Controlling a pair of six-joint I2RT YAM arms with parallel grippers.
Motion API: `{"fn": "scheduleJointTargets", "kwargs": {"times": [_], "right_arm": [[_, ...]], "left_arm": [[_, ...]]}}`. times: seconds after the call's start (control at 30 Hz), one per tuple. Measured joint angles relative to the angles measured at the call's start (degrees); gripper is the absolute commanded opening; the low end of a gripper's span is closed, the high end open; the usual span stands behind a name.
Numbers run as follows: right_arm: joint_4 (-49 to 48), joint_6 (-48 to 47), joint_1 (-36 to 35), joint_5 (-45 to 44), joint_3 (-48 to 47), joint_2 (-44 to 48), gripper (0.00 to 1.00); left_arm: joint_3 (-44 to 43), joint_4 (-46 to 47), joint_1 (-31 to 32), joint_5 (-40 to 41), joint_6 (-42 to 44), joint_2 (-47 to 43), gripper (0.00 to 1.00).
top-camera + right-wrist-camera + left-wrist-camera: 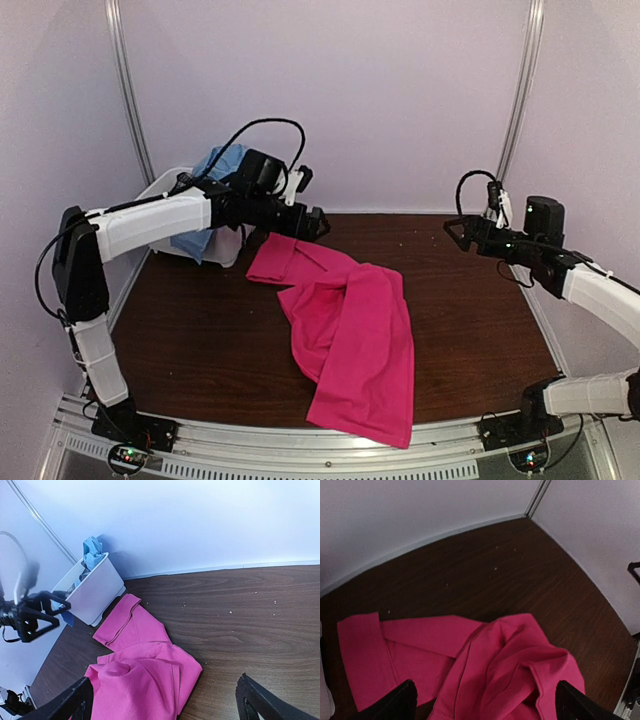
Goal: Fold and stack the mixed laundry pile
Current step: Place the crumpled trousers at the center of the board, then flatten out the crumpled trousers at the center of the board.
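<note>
Both the left gripper [316, 222] and the right gripper [458, 232] hang spread wide and empty over the table [480, 330], where one pink-red cloth [350, 330] lies crumpled, so each should pinch a far corner and draw it flat before folding (one light blue shirt [215, 165] shows in the one white tub [225, 250])

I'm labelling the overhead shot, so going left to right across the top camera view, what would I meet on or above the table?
white tub → pink-red cloth → right gripper
</note>
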State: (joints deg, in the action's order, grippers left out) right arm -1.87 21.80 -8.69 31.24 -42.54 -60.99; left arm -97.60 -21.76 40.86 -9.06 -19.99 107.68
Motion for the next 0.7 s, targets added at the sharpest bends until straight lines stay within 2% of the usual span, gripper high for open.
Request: {"fn": "scheduleJointTargets", "kwargs": {"times": [0.2, 0.33, 0.57, 0.7], "right_arm": [[2.54, -1.05, -2.29, 2.67, -0.07, -5.99, 0.98], [5.70, -1.31, -7.78, 3.41, -0.04, -9.57, 0.96], [7.80, -0.15, -16.20, 2.19, 5.27, -10.71, 0.95], [9.11, 0.92, -17.11, -0.81, 7.63, -13.05, 0.94]], "left_arm": [[25.94, 0.04, 0.00, 8.22, -6.58, -8.52, 0.81], [36.98, 1.68, 0.00, 9.77, -11.56, -13.20, 0.75], [41.97, 6.16, 0.00, 10.38, -16.46, -12.20, 0.65], [41.05, 10.08, 0.00, 10.05, -17.88, -8.15, 0.65]]}}
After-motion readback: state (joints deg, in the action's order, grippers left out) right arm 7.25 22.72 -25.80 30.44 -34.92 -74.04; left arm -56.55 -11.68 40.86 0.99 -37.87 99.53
